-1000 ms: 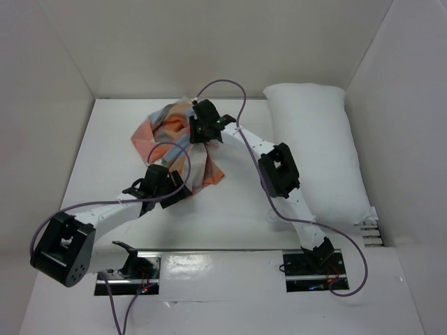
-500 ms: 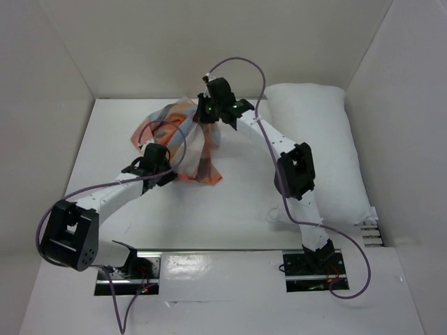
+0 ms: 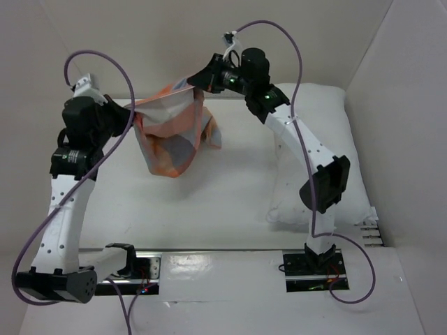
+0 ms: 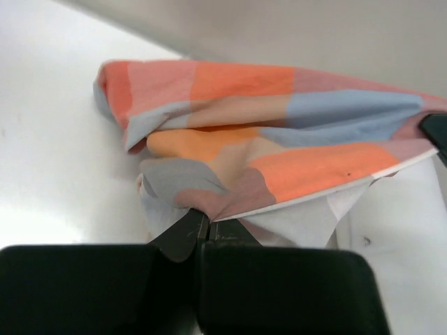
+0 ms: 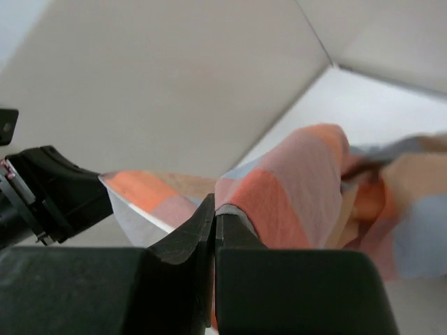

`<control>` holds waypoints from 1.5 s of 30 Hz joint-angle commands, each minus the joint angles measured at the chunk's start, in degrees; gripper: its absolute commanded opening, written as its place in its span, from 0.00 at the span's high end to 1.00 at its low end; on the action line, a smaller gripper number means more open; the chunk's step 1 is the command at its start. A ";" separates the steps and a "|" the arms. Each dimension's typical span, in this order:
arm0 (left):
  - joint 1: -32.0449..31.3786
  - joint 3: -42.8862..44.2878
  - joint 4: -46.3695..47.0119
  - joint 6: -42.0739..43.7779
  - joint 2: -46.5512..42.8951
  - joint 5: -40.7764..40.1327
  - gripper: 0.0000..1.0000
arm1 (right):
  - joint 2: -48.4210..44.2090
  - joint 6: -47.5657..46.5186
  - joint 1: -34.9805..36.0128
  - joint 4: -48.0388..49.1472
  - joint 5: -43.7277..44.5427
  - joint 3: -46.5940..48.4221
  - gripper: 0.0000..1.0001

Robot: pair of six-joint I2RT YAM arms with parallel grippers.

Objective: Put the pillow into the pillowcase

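Orange checked pillowcase (image 3: 171, 136) hangs in air. Left tool (image 3: 130, 116) pinches one edge, right tool (image 3: 198, 82) other. Thin cloth may slip out; then mouth drops shut, pillow (image 3: 328, 139) cannot enter.

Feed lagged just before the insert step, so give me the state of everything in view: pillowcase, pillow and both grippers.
pillowcase: held up between both grippers, hanging bunched, mouth not spread open.
pillow: lying on the table at the right, outside the pillowcase, not gripped.
left gripper: shut on the pillowcase's edge.
right gripper: shut on the pillowcase's edge.
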 commanded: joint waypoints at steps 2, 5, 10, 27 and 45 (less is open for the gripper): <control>2.64 11.80 -10.76 12.32 0.88 3.67 1.00 | -11.52 0.26 -5.40 14.89 9.40 -9.75 1.00; 2.64 11.74 -14.10 13.49 1.77 4.22 1.00 | -12.85 0.87 -8.74 12.45 13.02 -15.23 1.00; 2.64 6.37 -16.22 14.54 2.38 4.22 1.00 | -14.61 3.86 -15.42 9.80 13.03 -24.21 1.00; -14.37 -7.78 -7.62 6.38 11.17 13.01 0.44 | -5.82 6.41 -20.26 6.82 12.32 -23.52 1.00; -13.04 -7.26 13.21 -11.30 33.30 7.98 0.07 | -7.93 3.34 -24.04 5.06 7.41 -27.03 1.00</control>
